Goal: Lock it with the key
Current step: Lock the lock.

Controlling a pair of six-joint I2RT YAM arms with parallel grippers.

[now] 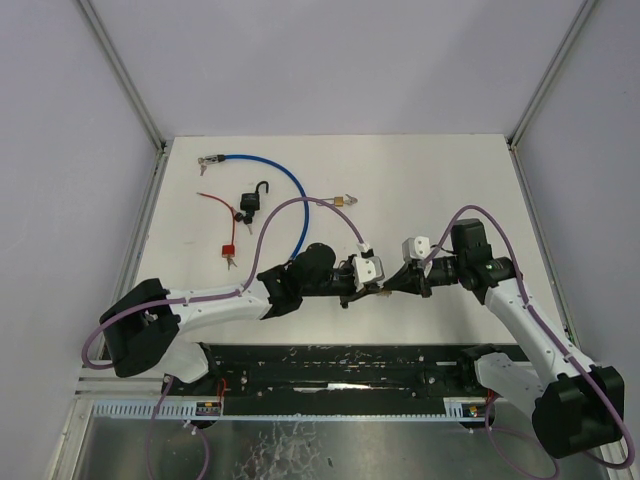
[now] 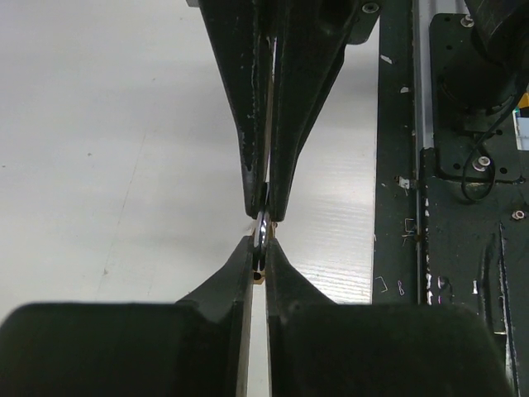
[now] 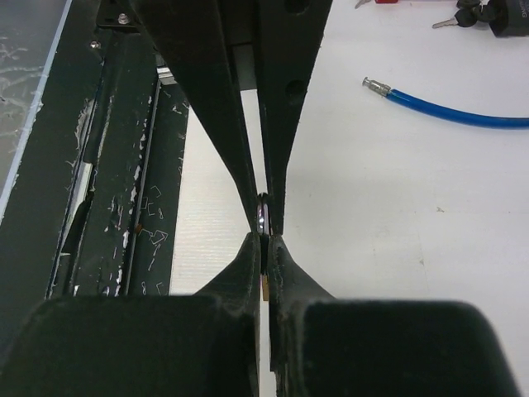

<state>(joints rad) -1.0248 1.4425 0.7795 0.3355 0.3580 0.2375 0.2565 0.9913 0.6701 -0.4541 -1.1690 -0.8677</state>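
We had both arms meeting tip to tip above the near middle of the white table [image 1: 450, 180]. The left gripper [image 1: 378, 288] reached in from the left and the right gripper [image 1: 392, 285] from the right, their black tips nose to nose.

Down at the left wrist we saw our own fingers [image 2: 248, 265] pressed tight together, pinching a small shiny metal ring [image 2: 261, 225] with a sliver of brass just under it. The opposite pair came down from the top of that view and clamped on that brass. From the right wrist it was the mirror picture: our fingers [image 3: 285, 265] squeezed shut on the brass just under the metal ring, the other pair pinching it from above. Whether that was the key itself or only its ring, we could not tell.

Farther back on the table, well apart from the grippers, the black padlock [image 1: 253, 200] lay with its shackle raised, just beside a red cable lock [image 1: 225, 225]. The blue cable [image 1: 285, 185] curved around behind them, and a small brass padlock [image 1: 341, 202] sat near its right side.
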